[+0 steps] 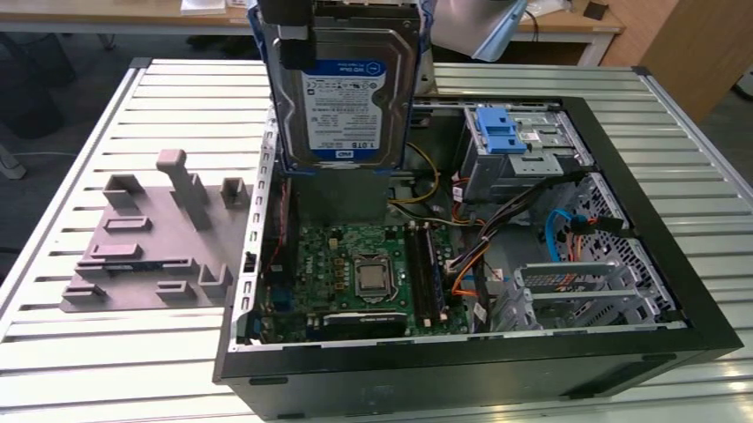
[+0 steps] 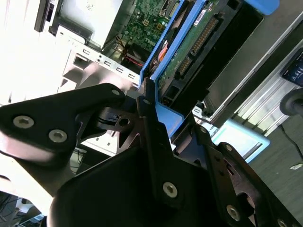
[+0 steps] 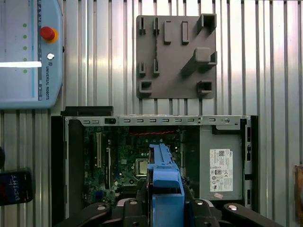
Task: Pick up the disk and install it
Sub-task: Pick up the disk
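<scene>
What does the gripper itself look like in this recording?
In both wrist views the gripper is matte black, built from flat, angular linkage plates joined with round silver screw heads. Its fingers are narrow black bars.

Silver metal disk point(image 1: 341, 84), blue plastic frame; ribbed metal table point(image 1: 83, 141).
</scene>
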Controlling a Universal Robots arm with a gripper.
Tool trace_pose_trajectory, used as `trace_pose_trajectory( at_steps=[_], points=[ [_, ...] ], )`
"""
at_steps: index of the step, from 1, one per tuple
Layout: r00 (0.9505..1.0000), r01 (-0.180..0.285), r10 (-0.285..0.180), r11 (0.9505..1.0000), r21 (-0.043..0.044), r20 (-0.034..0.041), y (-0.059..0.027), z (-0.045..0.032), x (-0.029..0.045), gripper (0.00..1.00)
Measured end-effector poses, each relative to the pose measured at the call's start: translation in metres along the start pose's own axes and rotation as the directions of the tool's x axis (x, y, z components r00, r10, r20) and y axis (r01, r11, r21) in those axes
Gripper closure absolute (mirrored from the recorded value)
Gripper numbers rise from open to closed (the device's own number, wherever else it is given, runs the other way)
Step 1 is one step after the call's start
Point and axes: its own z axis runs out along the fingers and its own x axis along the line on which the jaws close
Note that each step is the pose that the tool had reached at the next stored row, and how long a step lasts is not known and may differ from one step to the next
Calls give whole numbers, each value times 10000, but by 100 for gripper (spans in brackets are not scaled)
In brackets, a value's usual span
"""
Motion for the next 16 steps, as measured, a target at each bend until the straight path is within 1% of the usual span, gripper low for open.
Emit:
trace_pose_trajectory(
  at_steps=[16],
  points=[
    [10000,1,-1,10000,0,0,-151,10,3,64]
  ],
)
